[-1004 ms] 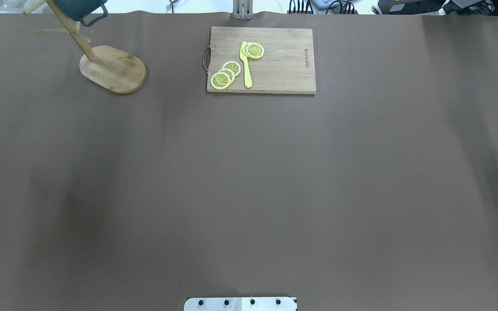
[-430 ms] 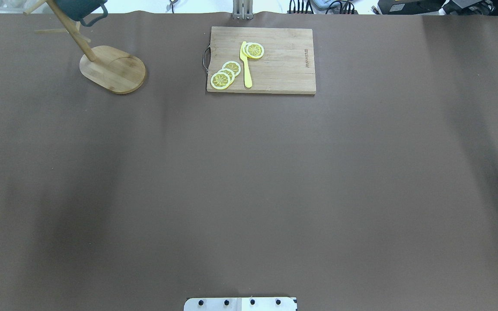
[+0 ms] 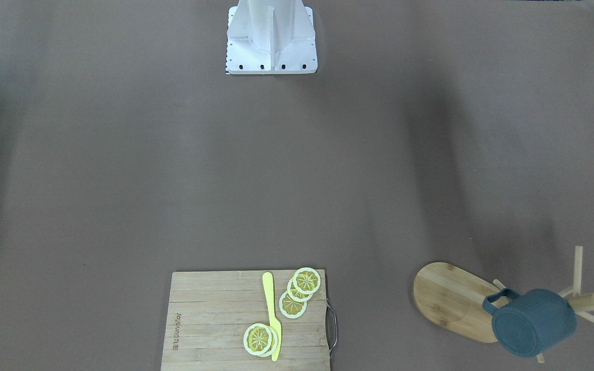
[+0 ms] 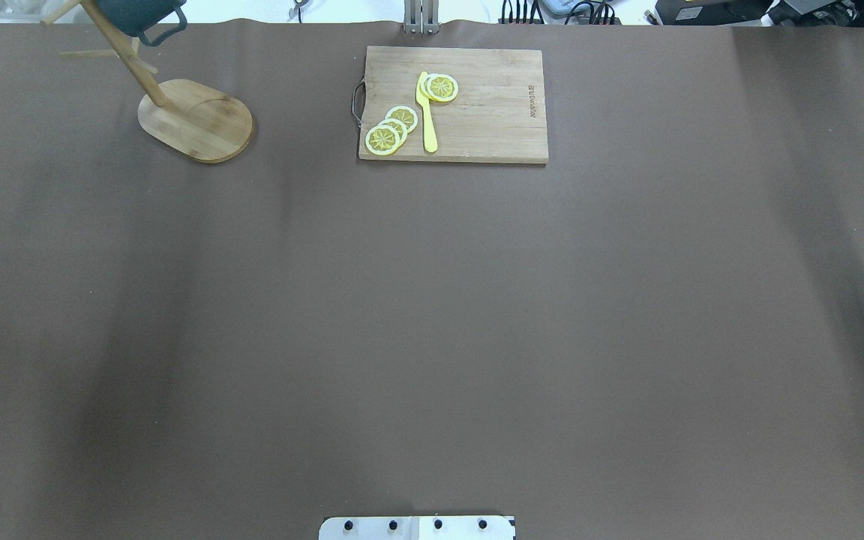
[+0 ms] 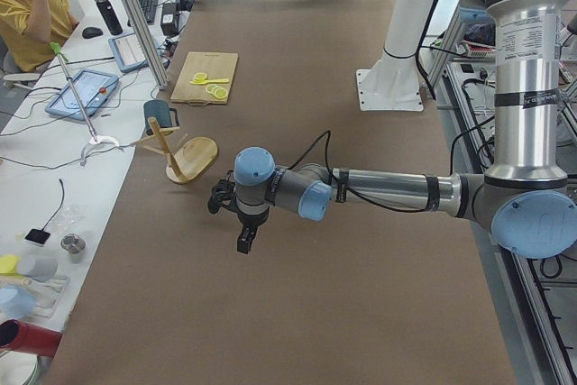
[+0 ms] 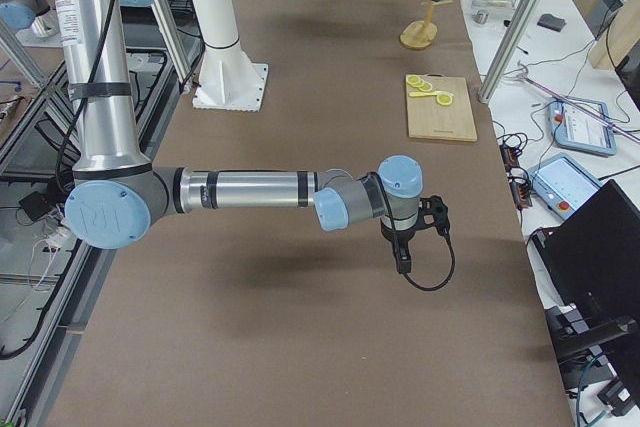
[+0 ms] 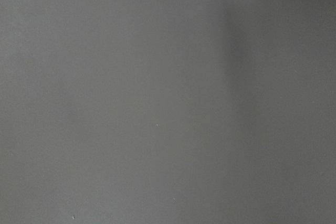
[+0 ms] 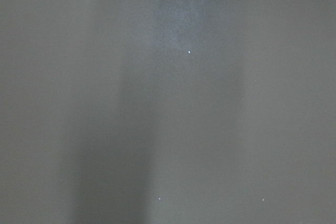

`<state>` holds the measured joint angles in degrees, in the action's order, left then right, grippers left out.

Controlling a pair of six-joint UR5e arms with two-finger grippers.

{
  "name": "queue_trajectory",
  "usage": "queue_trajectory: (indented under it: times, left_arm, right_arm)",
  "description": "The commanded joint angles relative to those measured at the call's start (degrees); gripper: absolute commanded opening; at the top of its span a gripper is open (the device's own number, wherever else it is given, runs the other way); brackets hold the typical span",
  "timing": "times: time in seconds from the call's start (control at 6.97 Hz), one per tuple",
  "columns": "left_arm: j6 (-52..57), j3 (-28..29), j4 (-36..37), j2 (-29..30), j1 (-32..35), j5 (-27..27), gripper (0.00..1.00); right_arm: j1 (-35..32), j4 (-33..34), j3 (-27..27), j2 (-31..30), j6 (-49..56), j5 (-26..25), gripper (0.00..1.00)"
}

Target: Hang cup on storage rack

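The dark slate-blue cup (image 3: pixel 531 322) sits over a peg of the bamboo storage rack (image 3: pixel 446 299), mouth turned away from the front-facing view. In the overhead view the cup (image 4: pixel 136 15) sits at the top of the rack (image 4: pixel 196 120), at the far left corner. My left gripper (image 5: pixel 245 239) shows only in the exterior left view, over bare table short of the rack, holding nothing that I can see. My right gripper (image 6: pixel 402 255) shows in the exterior right and left views, over bare table. I cannot tell whether either is open or shut.
A bamboo cutting board (image 4: pixel 453 103) with several lemon slices (image 4: pixel 391 129) and a yellow knife (image 4: pixel 427 112) lies at the far middle of the brown table. The robot's base plate (image 4: pixel 417 527) is at the near edge. Both wrist views show only brown table cover.
The soft shadow on the table's left side has drifted further left. The cup, the rack and the cutting board have not moved.
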<state>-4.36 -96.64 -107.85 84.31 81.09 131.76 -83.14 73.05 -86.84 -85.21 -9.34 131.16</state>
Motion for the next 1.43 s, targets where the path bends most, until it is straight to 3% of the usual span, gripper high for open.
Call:
queue_trajectory:
  times: [0.0,0.29,1.29]
  left_arm:
    - [0.1,0.5,-2.0,-0.5,0.0,3.7,0.98]
    - [0.1,-6.4,-1.6,-4.6,0.8,5.5,0.98]
    - [0.2,-3.7,-1.8,-3.9,0.3,5.5,0.98]
  right_arm:
    - [0.0,-0.4,-0.7,-1.4,-0.1,4.2,1.0]
    - [-0.4,0.2,-0.4,-2.0,-0.1,7.0,1.0]
    - [1.4,0.2,-2.2,-5.0,3.3,6.7,1.0]
